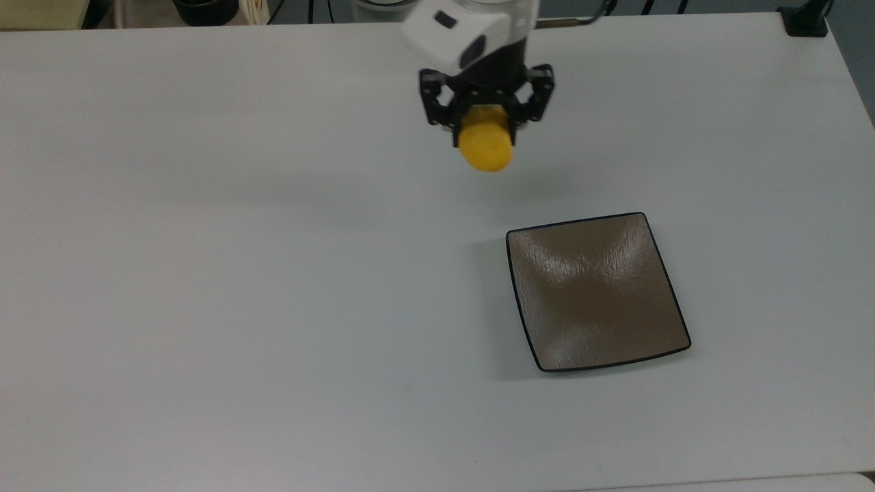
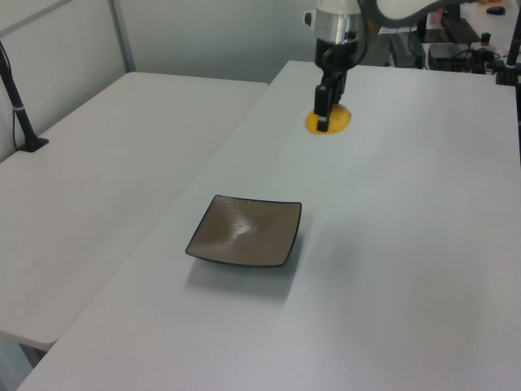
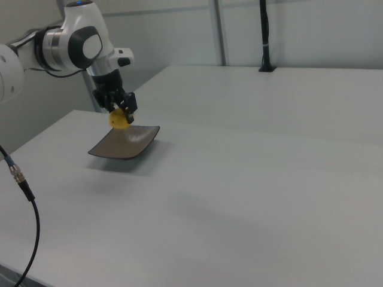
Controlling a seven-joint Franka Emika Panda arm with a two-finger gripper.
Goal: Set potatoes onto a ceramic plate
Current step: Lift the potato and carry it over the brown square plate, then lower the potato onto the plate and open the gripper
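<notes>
Claw [image 1: 486,137] is shut tight on the yellow potato [image 1: 485,147] and hangs above the bare white bench [image 1: 205,273], with the potato poking out below the black fingers [image 1: 432,109]. Going from left to right in the top view, the potato comes first and the brown ceramic plate [image 1: 596,292] comes next, lower down and to the top view's right, well apart from the claw. I think the claw needs to carry the potato that way until it is over the plate's middle, then come down and let go.
</notes>
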